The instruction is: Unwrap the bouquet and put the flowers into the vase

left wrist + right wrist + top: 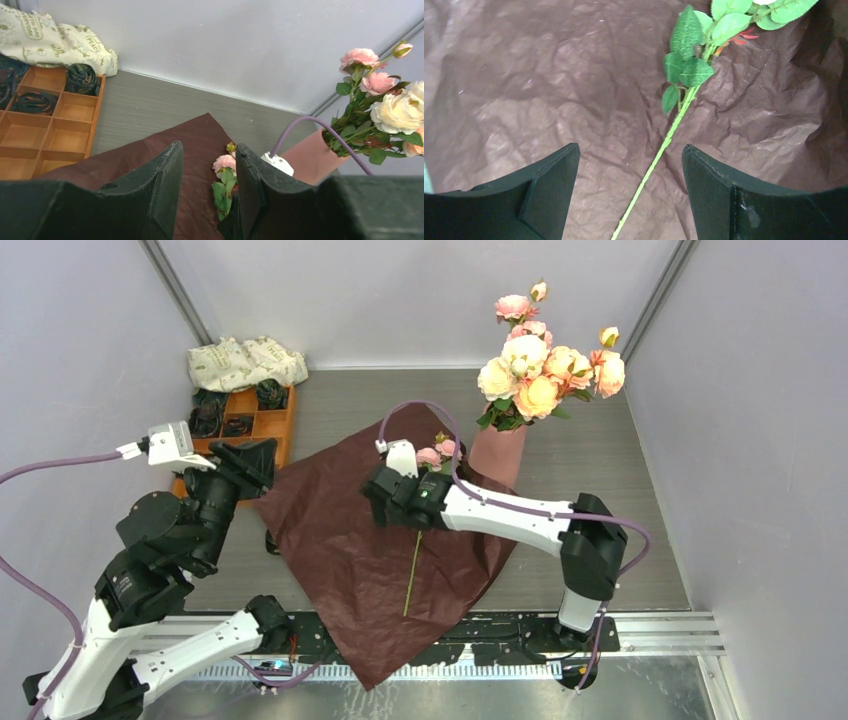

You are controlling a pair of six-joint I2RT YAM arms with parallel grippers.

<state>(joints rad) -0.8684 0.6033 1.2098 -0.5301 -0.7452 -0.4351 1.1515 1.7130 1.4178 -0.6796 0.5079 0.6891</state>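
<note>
The dark maroon paper point(340, 530) lies opened out flat in the middle of the grey surface point(600, 470), its near corner hanging over the front rail at the bottom of the top view. The salmon-pink vase point(497, 455) stands at the paper's upper right edge, just right of centre, and most of the flowers point(540, 370) are already in it, pink, peach and cream heads fanned above the rim.

1 stem point(412, 575) lies loose on the paper, running from lower centre up toward the vase, with 2 small pink heads point(437, 451) at its top end beside the vase.

The right claw point(378, 502) hangs over the centre of the paper. From its own camera the jaws stand wide apart with nothing gripped, and the thin green stem point(659, 150) and its leaves point(686, 55) lie on the crinkled paper beneath the gap.

The left claw point(250, 462) is at the left of the top view, by the paper's left edge and the orange tray point(275, 425). Its jaws are parted and hold nothing. A cream patterned cloth bundle point(245, 362) sits behind the tray, upper left.
</note>
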